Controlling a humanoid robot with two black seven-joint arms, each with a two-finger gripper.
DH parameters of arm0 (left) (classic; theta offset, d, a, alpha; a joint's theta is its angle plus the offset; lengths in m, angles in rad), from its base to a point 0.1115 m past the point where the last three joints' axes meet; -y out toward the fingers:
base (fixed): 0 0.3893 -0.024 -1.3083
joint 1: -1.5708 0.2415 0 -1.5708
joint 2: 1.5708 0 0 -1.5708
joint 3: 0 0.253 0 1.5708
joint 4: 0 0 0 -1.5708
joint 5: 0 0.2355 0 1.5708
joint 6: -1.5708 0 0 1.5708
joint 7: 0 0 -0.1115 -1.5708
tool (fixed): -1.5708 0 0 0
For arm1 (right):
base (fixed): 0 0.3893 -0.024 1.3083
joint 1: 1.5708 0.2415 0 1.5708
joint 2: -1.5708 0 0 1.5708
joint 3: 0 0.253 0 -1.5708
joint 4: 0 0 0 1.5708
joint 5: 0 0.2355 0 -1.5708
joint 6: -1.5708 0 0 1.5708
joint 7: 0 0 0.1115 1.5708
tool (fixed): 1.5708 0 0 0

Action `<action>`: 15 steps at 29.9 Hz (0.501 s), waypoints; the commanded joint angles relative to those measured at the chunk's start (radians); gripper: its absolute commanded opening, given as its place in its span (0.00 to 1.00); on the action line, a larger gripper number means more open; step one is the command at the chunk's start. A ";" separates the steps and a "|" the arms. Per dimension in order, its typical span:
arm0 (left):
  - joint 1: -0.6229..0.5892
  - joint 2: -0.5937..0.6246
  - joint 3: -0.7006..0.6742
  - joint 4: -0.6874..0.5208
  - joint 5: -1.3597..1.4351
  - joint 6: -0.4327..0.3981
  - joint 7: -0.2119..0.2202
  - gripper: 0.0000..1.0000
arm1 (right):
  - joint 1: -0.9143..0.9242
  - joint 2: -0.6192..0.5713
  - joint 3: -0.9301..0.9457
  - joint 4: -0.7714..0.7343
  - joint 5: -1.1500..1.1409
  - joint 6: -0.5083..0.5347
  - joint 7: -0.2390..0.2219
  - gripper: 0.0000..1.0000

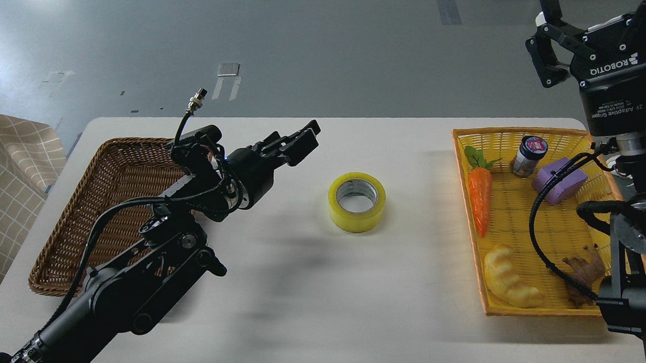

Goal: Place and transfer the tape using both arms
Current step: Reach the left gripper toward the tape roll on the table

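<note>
Resting flat on the white table (pixel 317 291), the tape (pixel 357 202).

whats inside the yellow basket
In the yellow basket: carrot, small jar, purple block, croissant toy, brown figure. The right arm hides the basket's right side.
</note>
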 commanded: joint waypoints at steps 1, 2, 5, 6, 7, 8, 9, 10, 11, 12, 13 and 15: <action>-0.010 -0.001 0.110 0.005 0.046 0.000 0.036 0.98 | -0.001 0.001 -0.007 0.005 0.000 0.000 -0.001 1.00; -0.012 -0.002 0.128 0.011 0.046 0.000 0.061 0.98 | 0.001 0.001 -0.016 0.005 0.000 0.000 -0.001 1.00; -0.018 -0.041 0.142 0.019 0.052 0.000 0.089 0.98 | -0.001 0.001 -0.022 0.011 0.000 0.000 -0.001 1.00; -0.019 -0.050 0.144 0.020 0.057 0.000 0.090 0.98 | -0.001 0.001 -0.022 0.013 0.000 0.000 -0.001 1.00; -0.021 -0.064 0.145 0.028 0.071 0.000 0.093 0.98 | -0.001 0.001 -0.022 0.016 0.000 0.000 -0.001 1.00; -0.024 -0.070 0.145 0.038 0.097 0.000 0.093 0.98 | -0.001 0.001 -0.022 0.018 0.000 0.000 -0.001 1.00; -0.029 -0.071 0.145 0.045 0.109 0.000 0.093 0.98 | -0.001 0.001 -0.022 0.018 0.000 0.000 -0.001 1.00; -0.042 -0.074 0.145 0.054 0.127 0.000 0.093 0.98 | -0.001 0.001 -0.022 0.019 0.001 0.000 -0.001 1.00; -0.050 -0.074 0.147 0.061 0.132 -0.001 0.093 0.98 | -0.001 0.001 -0.022 0.019 0.001 0.000 -0.001 1.00; -0.058 -0.074 0.147 0.069 0.135 -0.002 0.093 0.98 | -0.001 0.001 -0.022 0.021 0.001 0.000 -0.001 1.00; -0.085 -0.074 0.161 0.089 0.135 -0.002 0.093 0.98 | -0.001 -0.001 -0.022 0.021 0.001 0.000 -0.001 1.00; -0.127 -0.074 0.211 0.115 0.137 -0.003 0.093 0.98 | -0.002 -0.001 -0.022 0.022 0.001 0.000 -0.001 1.00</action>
